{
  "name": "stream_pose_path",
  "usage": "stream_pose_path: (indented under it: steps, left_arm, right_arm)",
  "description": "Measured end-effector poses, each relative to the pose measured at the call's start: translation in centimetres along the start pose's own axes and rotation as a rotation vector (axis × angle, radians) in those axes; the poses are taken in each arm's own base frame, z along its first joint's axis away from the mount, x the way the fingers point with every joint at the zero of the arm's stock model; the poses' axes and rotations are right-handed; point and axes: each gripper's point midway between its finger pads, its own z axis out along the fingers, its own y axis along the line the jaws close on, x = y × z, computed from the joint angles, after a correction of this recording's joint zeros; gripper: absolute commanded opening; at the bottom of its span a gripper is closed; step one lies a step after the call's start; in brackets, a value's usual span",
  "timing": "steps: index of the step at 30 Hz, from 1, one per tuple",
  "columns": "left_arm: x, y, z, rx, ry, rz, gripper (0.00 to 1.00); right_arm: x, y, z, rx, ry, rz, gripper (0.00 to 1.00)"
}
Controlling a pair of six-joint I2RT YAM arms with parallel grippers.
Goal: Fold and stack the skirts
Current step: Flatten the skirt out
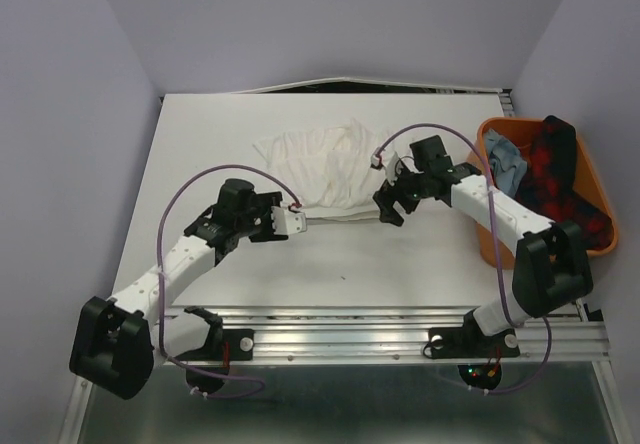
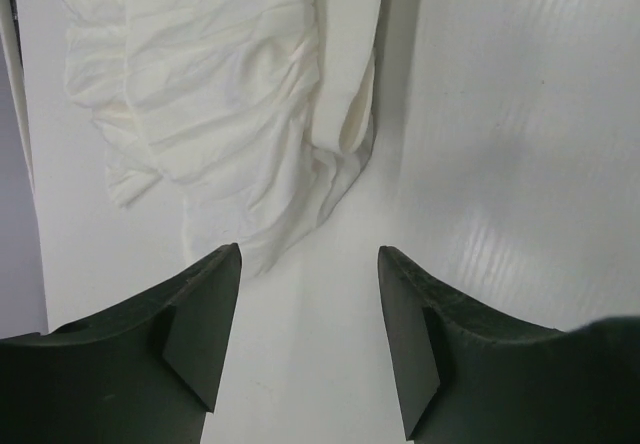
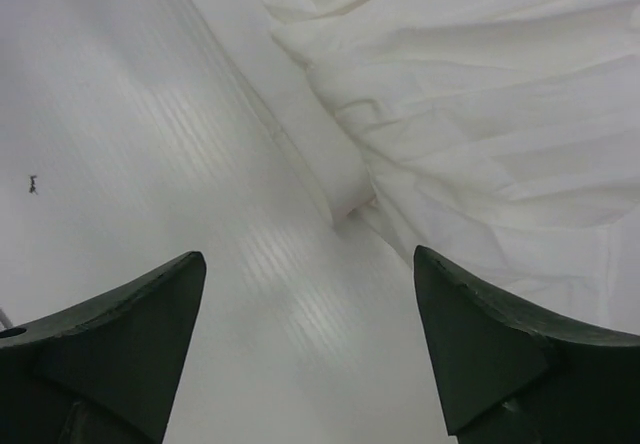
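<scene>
Top view: white skirt (image 1: 325, 164) spread on table (image 1: 200, 144), near edge between both arms, probably laid out for folding. Plaid skirt (image 1: 560, 179) and denim skirt (image 1: 505, 164) wait in orange tub (image 1: 600, 209).
Left wrist: left gripper (image 2: 310, 254) gaping, empty, just short of the cloth's corner.
Right wrist: right gripper (image 3: 308, 259) spread wide, holding nothing, facing the waistband (image 3: 300, 134) end.
</scene>
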Motion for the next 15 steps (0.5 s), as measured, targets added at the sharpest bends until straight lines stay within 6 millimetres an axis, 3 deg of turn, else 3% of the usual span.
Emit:
stream_pose_path:
  steps: [2,3,5,9,12,15]
  left_arm:
    - [-1.0,0.4,-0.9,0.007,-0.022,-0.023,0.67]
    - [-1.6,0.7,-1.2,0.01,-0.034,-0.046,0.65]
    - [-3.0,2.2,-1.4,0.007,-0.058,-0.098,0.63]
    - [-5.1,5.8,0.1,0.019,-0.06,-0.254,0.56]
    - [-5.9,8.3,2.8,0.033,-0.051,-0.364,0.53]
    - [-6.4,9.2,5.6,0.075,-0.05,-0.429,0.53]
  right_arm:
    - [-1.4,0.1,-1.2,0.007,-0.029,0.013,0.85]
    - [-2.3,0.1,-1.7,0.012,-0.048,0.025,0.77]
    - [-4.2,-0.4,-2.7,0.032,-0.091,0.05,0.7]
    - [-6.6,-2.8,-2.6,0.085,-0.115,0.203,0.53]
    - [-5.9,-5.7,-0.7,0.157,-0.071,0.339,0.49]
    - [-2.6,-7.5,1.7,0.213,0.025,0.466,0.47]
